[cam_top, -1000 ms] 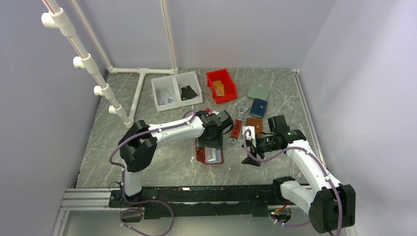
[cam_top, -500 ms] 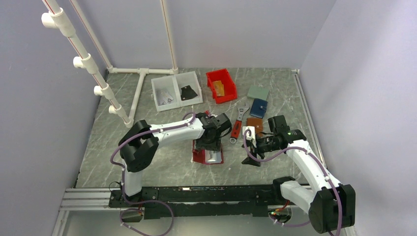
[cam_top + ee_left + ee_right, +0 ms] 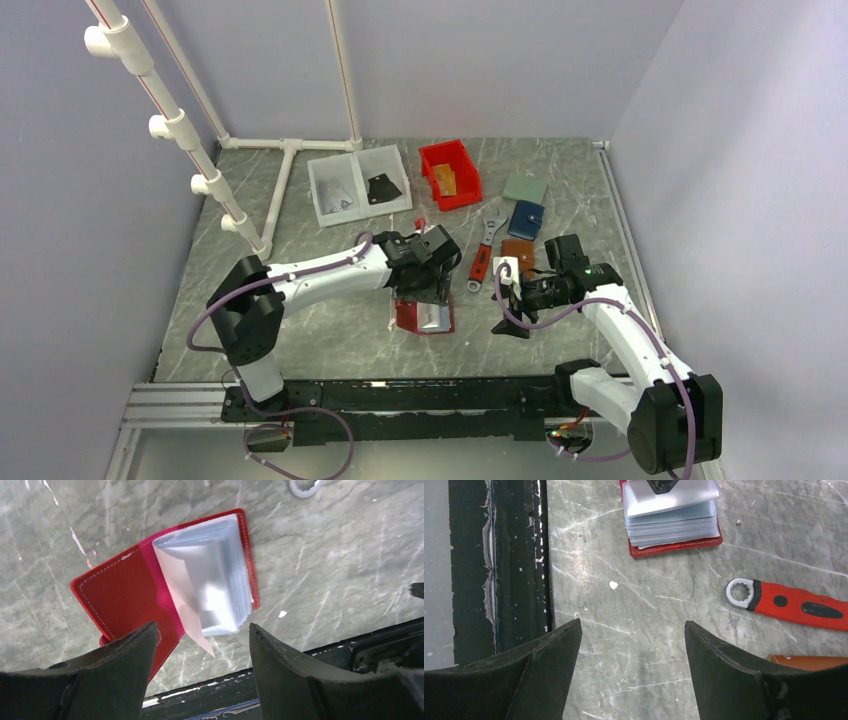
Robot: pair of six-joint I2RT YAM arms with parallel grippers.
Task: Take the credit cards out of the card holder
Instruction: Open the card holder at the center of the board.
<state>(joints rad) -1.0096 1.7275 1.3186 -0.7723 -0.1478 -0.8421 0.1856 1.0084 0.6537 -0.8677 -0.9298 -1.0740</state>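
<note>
The grey marbled tabletop [image 3: 330, 340] carries everything. A white pipe frame [image 3: 290, 150] lies across its far left part. The left arm [image 3: 320, 272] reaches in towards the middle, and the right arm [image 3: 625, 335] bends in from the near right.

At the far side, a white two-compartment tray [image 3: 357, 170] holds a dark piece [image 3: 383, 188] in its right compartment. Just right of it a red bin [image 3: 462, 190] holds a tan-orange card [image 3: 445, 181].

The card holder [image 3: 125, 590] lies open on the tabletop near the middle of the near edge, directly under the left wrist. Its red cover is spread flat, and a thick stack of pale blue-grey sleeves [image 3: 220, 575] sits on one half. One sleeve leaf stands partly raised along the fold.

The left fingers [image 3: 115, 655] are spread wide above the holder, gripping nothing. The right fingers [image 3: 734, 665] are also spread wide and empty over bare tabletop, to the right of the holder and apart from it.

Right of the holder lies a red-handled wrench [image 3: 791, 605]. Further right and further away, a grey-green wallet [image 3: 525, 188], a blue wallet [image 3: 526, 218] and a brown wallet [image 3: 517, 250] form a column.
</note>
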